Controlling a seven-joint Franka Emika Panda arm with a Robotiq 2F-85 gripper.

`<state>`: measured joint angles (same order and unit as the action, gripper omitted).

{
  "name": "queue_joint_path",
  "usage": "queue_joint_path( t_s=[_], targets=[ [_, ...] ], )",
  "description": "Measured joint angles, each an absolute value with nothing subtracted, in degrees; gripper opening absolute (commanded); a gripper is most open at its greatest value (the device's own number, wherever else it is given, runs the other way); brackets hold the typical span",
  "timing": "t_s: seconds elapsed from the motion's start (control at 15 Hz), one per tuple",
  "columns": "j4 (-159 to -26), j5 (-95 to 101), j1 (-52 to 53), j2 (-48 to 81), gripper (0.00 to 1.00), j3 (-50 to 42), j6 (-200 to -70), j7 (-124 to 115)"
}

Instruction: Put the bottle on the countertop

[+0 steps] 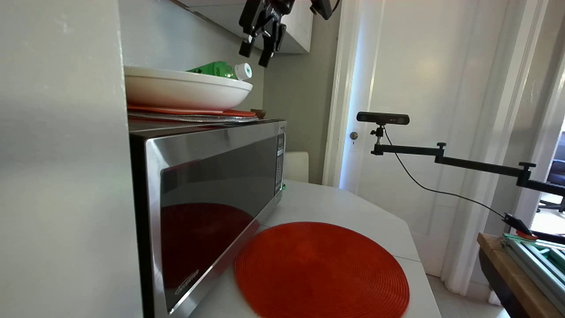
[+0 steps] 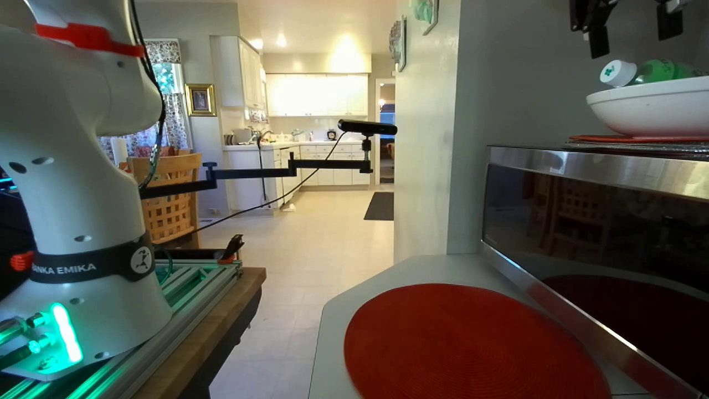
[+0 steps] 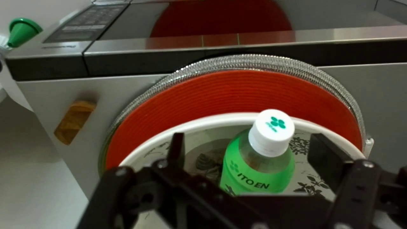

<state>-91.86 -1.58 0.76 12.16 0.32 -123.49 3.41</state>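
Two or three ways this could go sideways imo. Gripper is empty, fingers spread wide, hanging above the bottle, which leans in the white bowl on top of the microwave with its cap up at the rim. In the wrist view the bottle sits nearer one finger than the other, so if the gripper comes down off-centre like that I'd expect it to clip the cap, or catch the rim and shove the bowl across the red mat. Grabbing just the cap would be my bigger worry: tilted and smooth, it'd probably twist or slip on the lift, and I can't tell how full it is. Lift too little and the base likely drags on the rim. Then the release: let go while it's tilted or too high and it could topple, maybe roll off the countertop. The red disc covers lots of that surface, so half-on its edge could mean wobble.
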Motion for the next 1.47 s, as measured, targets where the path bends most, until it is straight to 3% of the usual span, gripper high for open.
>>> queue_joint_path(
  t_s=[0.67, 0.73, 0.8, 0.93, 1.4, 1.47],
  targets=[
    [-88.86, -1.67, 0.78, 15.61, 1.00, 1.08, -124.36, 3.40],
    [-88.60, -1.67, 0.82, 15.93, 0.94, 1.16, -124.33, 3.40],
    [-88.33, -1.67, 0.86, 16.26, 0.73, 1.22, -124.32, 3.40],
    [-87.70, -1.67, 1.01, 16.96, 0.69, 1.29, -124.27, 3.40],
    [-86.69, -1.69, 1.39, 17.96, 0.14, 1.35, -123.89, 3.40],
    [-86.54, -1.70, 1.39, 18.04, 0.12, 1.35, -123.82, 3.40]
  ],
)
